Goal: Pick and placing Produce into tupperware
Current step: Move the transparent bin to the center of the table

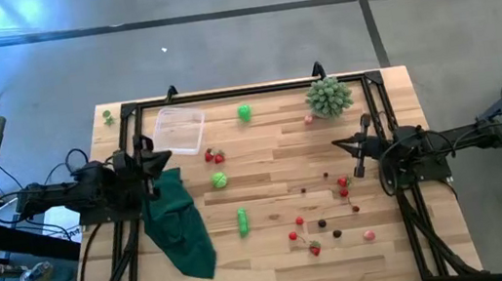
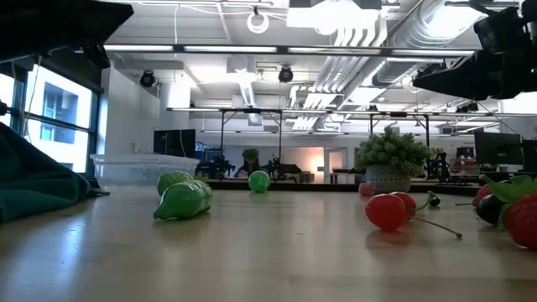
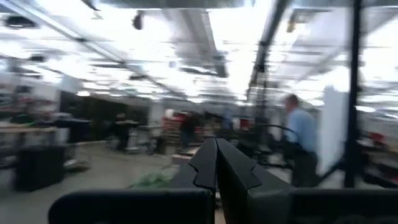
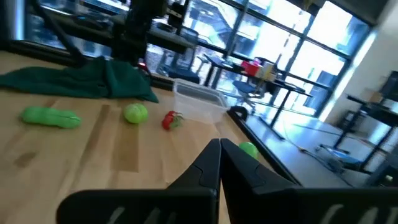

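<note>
Both grippers, left point(image 1: 163, 157) and right point(image 1: 342, 142), fingers pressed together, apparently empty; produce point(image 1: 220, 178) scattered beside tupperware point(image 1: 180, 130)

Two dark, near-black jointed arms, the left arm point(image 1: 81, 191) and right arm point(image 1: 429, 147) both trailing black cables, each ending in a matte black gripper of two angular, wedge-shaped fingers point(image 4: 205, 171).

Room, as I see it from the console: grey concrete floor point(image 1: 248, 47) crossed by dark seam lines; open ceiling with pale ducts point(image 2: 369, 25) and strip lights; tall framed windows point(image 4: 292, 46) on one side; far workbenches; a person in a blue shirt point(image 3: 301, 134) standing beyond.
</note>
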Tool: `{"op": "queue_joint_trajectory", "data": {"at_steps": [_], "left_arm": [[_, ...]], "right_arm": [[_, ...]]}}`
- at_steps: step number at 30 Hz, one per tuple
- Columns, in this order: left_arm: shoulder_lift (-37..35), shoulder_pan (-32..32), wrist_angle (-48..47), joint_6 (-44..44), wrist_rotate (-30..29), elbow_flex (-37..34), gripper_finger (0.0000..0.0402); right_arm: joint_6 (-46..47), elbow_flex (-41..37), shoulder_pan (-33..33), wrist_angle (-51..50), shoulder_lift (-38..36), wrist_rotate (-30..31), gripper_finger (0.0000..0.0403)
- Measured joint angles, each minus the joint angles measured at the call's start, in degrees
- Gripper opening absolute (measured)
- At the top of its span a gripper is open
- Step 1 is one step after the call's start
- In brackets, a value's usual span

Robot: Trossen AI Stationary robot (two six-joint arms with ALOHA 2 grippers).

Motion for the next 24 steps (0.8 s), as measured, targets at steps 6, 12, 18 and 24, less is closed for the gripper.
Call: {"op": "queue_joint_trajectory", "data": {"at_steps": [6, 12, 18, 24], "left_arm": [[0.0, 0.0, 1.3, -1.7, -1.7, 0.0, 0.0001], [0.0, 0.0, 12.9, 0.9, -1.9, 0.0, 0.0001], [0.3, 0.0, 12.3, 11.5, -1.9, 7.4, 0.0001], [7.6, 0.0, -15.8, 16.5, -9.0, 25.0, 0.0001]], "right_arm": [[4.8, 0.0, 0.0, 4.7, 0.0, -3.1, 0.0000], [20.3, 0.0, 0.0, 26.8, 0.0, -13.7, 0.0000], [25.3, 0.0, 0.0, 43.6, 0.0, -14.8, 0.0000], [25.8, 0.0, 0.0, 44.8, 0.0, -14.7, 0.0000]]}}
